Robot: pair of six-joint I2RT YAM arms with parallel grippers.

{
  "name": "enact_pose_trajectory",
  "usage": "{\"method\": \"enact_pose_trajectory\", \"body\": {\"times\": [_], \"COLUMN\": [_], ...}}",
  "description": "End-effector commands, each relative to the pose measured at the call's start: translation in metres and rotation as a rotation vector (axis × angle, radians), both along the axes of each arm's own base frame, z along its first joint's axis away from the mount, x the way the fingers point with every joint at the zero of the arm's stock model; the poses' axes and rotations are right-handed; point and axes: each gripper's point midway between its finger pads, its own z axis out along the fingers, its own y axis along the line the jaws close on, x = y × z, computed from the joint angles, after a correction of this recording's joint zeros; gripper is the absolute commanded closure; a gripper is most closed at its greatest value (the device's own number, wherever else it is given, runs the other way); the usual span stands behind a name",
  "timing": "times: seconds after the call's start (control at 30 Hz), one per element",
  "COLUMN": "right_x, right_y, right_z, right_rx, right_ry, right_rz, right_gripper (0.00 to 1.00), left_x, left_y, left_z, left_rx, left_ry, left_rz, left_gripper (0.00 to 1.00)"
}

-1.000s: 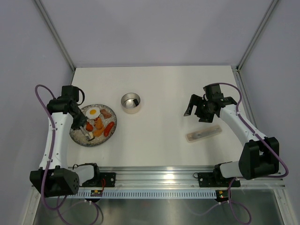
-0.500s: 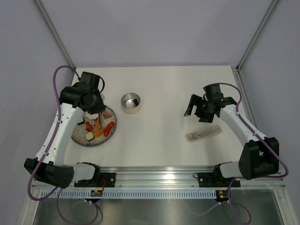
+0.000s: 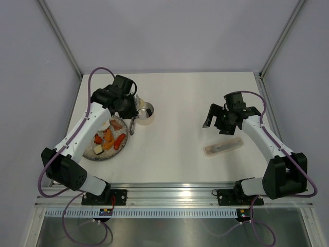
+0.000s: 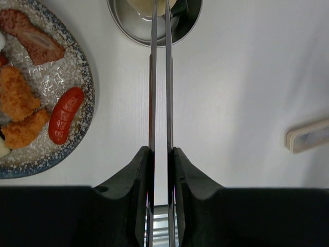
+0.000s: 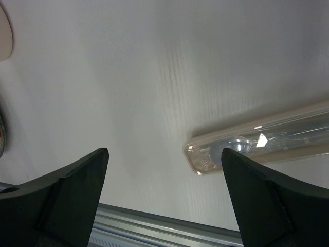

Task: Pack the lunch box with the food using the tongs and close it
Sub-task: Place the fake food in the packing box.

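Lunch box first: you have the small steel tin on the table, in the left half toward the far side, just beyond the upper right edge of the speckled plate. From the left wrist camera its round wall sits at the top of the frame, and both slim arms of the tongs run straight up into its outline. At the tong tips a pale piece shows over the lunch box, but the frame edge crops it, so you cannot tell from this what it is. A dark piece lies inside the tin to the right of the tips.

Your left gripper is pinching the tongs; its fingers press on the outer faces of the two arms, which stand nearly parallel with a thin gap between them.

On the plate you have a red sausage near the right rim, two orange breaded chunks left of it, a brownish piece toward the far side and a white cube at the near side.

Your right gripper is spread wide with nothing between its fingers, hanging over bare table well apart from the tin. The long translucent case lies just beside it.
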Motion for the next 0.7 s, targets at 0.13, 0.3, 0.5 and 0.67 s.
{"method": "enact_pose_trajectory", "body": {"times": [0.13, 0.3, 0.5, 0.67], "right_x": [0.002, 0.001, 0.0, 0.001], "right_y": [-0.008, -0.009, -0.011, -0.01], "right_z": [0.017, 0.016, 0.015, 0.015], "right_rx": [-0.036, -0.041, -0.049, -0.047], "right_ry": [-0.045, -0.043, -0.04, -0.042], "right_rz": [-0.002, -0.006, -0.009, -0.006], "right_gripper": [0.0, 0.01, 0.01, 0.0], "left_x": [0.021, 0.02, 0.013, 0.013], "left_y": [-0.019, -0.019, -0.006, -0.008], "left_z": [-0.01, -0.026, -0.036, -0.044], "left_rx": [-0.052, -0.04, 0.022, 0.01], "left_ry": [-0.042, -0.005, 0.029, 0.036], "left_rz": [-0.047, -0.041, -0.025, -0.014], "left_gripper": [1.0, 1.0, 1.0, 1.0]}}
